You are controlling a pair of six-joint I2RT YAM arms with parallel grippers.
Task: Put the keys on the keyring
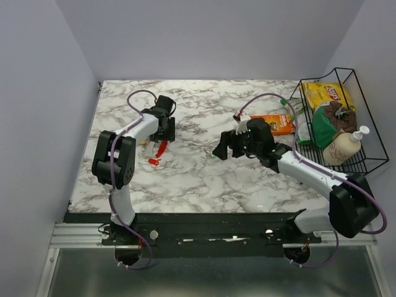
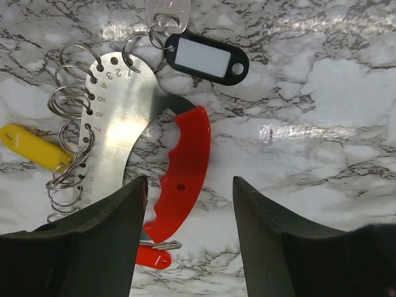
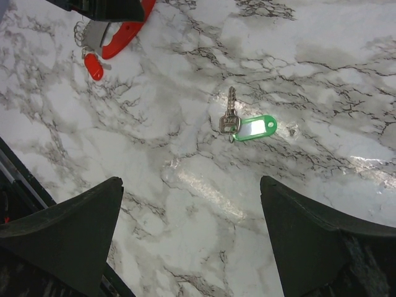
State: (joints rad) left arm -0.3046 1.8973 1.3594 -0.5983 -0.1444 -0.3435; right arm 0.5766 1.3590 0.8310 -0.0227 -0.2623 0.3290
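Note:
In the left wrist view a metal gauge plate [image 2: 120, 124] with a red curved handle [image 2: 182, 167] carries several thin keyrings [image 2: 69, 99] along its numbered edge. A key with a black tag [image 2: 207, 57] hangs on a ring at its top. A yellow tag [image 2: 31, 145] lies at its left, and a red-tagged key [image 2: 154, 255] lies below the handle. My left gripper [image 2: 190, 182] is open just above the handle. A green-tagged key [image 3: 244, 127] lies alone on the marble ahead of my open, empty right gripper [image 3: 192, 182].
An orange packet [image 1: 272, 124] lies behind the right arm. A black wire basket [image 1: 365, 124] at the right edge holds a chip bag, a green bag and a pump bottle. Purple cables run along both arms.

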